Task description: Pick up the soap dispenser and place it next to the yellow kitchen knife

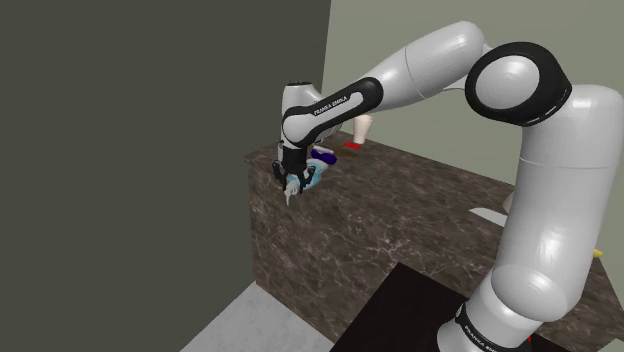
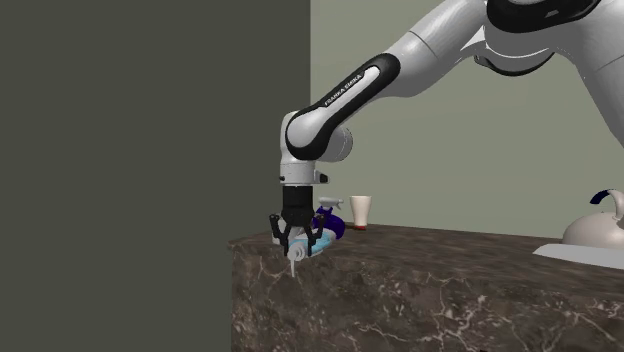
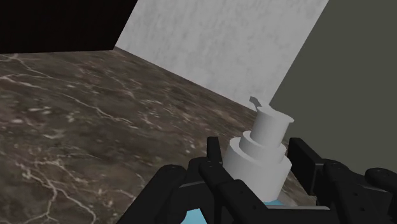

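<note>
Walls: a dark grey wall (image 1: pixel 120 150) stands past the counter's corner, and a paler green-grey wall (image 1: pixel 420 25) runs behind the counter.
Counter: the dark veined marble top (image 1: pixel 400 230) has its corner at the shoulder view's left. The side faces drop there to a pale grey floor (image 1: pixel 265 320). A broad bare stretch of top lies between the corner and the black stand (image 1: pixel 410 310).
Arm: the white arm (image 1: pixel 420 70) reaches from the stand to the corner region, wrist turned downward.
Items along the far edge: a kettle (image 2: pixel 598 225) at the second exterior view's right, and a cream cup (image 2: pixel 360 211), a red item (image 1: pixel 351 145) and a purple item (image 2: pixel 325 214) just behind the gripper.
Yellow object: a sliver (image 1: pixel 598 253) at the shoulder view's right edge, largely hidden by the arm and well apart from the dispenser.
Soap dispenser: it (image 3: pixel 262 153) sits close to the counter's corner edge. Its long axis is tilted, with the white pump end pointing down and away from the hand and the light blue body up in the grip. Whether the tip touches the marble cannot be told.
Gripper: the gripper (image 2: pixel 298 238) has its jaws narrowed onto the dispenser, one black finger (image 3: pixel 216 162) pressed to each side below the pump collar.
</note>
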Robot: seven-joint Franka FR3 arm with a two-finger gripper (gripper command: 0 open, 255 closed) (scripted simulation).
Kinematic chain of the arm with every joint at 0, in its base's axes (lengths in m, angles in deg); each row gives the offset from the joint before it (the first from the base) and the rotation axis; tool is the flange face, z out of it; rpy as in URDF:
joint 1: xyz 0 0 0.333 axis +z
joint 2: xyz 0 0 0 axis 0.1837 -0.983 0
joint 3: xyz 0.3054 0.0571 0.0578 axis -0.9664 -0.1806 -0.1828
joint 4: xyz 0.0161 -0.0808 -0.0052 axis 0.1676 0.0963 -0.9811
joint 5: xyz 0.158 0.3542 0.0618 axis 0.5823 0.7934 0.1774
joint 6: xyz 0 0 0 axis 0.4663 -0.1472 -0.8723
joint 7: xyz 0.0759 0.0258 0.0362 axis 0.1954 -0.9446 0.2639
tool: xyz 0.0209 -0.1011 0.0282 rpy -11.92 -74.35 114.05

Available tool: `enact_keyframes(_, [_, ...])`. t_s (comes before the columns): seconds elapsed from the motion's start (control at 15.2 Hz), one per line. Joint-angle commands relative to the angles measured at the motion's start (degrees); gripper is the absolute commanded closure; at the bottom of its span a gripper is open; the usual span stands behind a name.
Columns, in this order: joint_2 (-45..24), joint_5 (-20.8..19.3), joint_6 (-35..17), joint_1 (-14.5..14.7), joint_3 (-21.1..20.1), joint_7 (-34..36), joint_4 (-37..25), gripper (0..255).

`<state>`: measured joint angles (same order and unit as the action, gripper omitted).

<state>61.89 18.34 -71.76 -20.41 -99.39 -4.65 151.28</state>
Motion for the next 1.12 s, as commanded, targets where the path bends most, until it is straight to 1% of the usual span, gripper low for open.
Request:
enact_keyframes(0.0, [0.0, 0.0, 0.0, 0.0, 0.0, 0.0, 0.0, 255])
enact_keyframes(0.13, [0.0, 0.0, 0.0, 0.0, 0.0, 0.0, 0.0, 255])
enact_keyframes(1.06, [4.4, 1.4, 9.5, -0.3, -0.4, -0.9, -5.2, 255])
